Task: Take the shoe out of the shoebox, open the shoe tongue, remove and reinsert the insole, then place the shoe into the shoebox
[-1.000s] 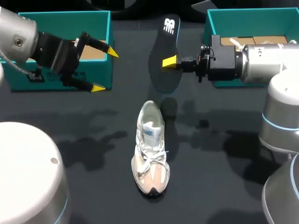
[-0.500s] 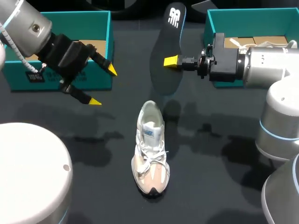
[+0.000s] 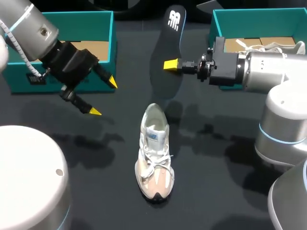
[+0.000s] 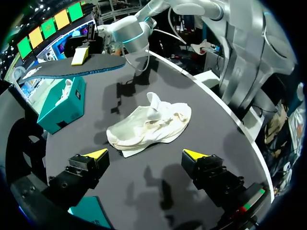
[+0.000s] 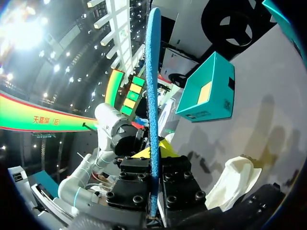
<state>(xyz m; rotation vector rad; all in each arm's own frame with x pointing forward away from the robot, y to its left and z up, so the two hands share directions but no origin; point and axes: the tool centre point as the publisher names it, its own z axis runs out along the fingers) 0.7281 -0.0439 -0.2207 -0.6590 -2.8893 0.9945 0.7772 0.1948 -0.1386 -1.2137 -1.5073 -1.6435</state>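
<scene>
Two shoeboxes (image 3: 72, 24), one insole (image 3: 168, 43), one unboxed shoe (image 3: 154, 152).

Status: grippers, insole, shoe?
Right gripper shut on insole, held off table. Left gripper open, empty. Shoe upright on table. Nothing in the way.

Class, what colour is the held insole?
The insole is black with a white mark at one end; best in head view.

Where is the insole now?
In the head view the insole is clamped in the right gripper, up in the air between the left teal box and the right teal box, beyond the shoe.
</scene>
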